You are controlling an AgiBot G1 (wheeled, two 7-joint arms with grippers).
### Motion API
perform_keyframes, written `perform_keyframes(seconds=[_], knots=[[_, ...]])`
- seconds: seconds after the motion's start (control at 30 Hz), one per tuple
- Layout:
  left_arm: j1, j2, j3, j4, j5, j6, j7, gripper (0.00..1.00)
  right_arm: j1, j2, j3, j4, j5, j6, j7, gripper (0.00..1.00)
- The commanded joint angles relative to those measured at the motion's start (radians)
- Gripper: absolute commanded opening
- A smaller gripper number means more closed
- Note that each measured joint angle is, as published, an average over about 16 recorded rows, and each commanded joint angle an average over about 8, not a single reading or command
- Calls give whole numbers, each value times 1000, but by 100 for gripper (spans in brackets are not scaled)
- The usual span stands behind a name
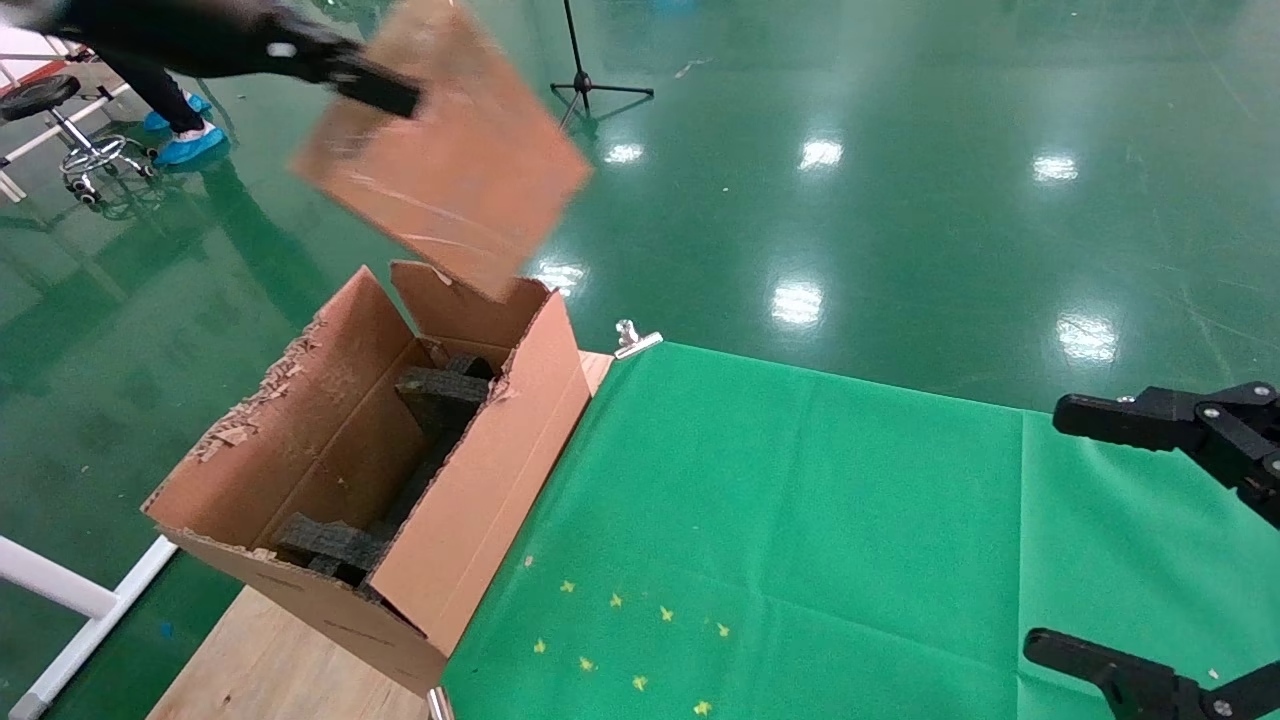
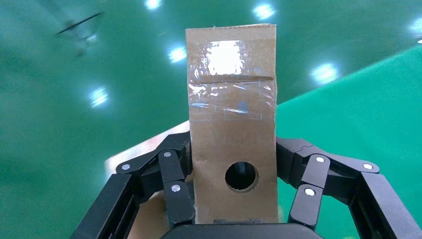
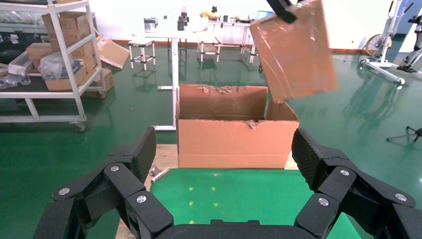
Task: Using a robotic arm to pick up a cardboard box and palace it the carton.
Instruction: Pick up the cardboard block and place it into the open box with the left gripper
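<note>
My left gripper (image 1: 380, 92) is shut on the cardboard box (image 1: 445, 150) and holds it tilted in the air above the far end of the carton (image 1: 480, 480). In the left wrist view the cardboard box (image 2: 231, 134) stands between the fingers (image 2: 174, 189), showing its round hole and shiny tape. The carton is open, with torn flaps and black foam blocks (image 1: 440, 395) inside, and sits at the table's left side. It also shows in the right wrist view (image 3: 234, 137), with the cardboard box (image 3: 296, 47) above it. My right gripper (image 1: 1100, 530) is open and empty at the right.
A green cloth (image 1: 800, 520) covers the table, with small yellow marks (image 1: 620, 640) near the front. A metal clip (image 1: 635, 340) holds its far corner. A stool (image 1: 70, 130) and a tripod (image 1: 590, 70) stand on the floor behind. Shelves (image 3: 50, 59) show beyond the carton.
</note>
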Motion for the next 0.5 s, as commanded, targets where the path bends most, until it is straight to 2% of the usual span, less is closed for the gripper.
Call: perform_keyframes(seconds=[0.03, 0.27, 0.5], knots=[[-37, -9, 7, 73, 41, -5, 61, 0, 0, 0, 0, 0, 0, 0, 0, 100], [-41, 13, 55, 358, 101, 10, 221, 0, 0, 0, 0, 0, 0, 0, 0, 100], [2, 51, 85, 583, 145, -98, 348, 0, 0, 0, 0, 0, 0, 0, 0, 100]])
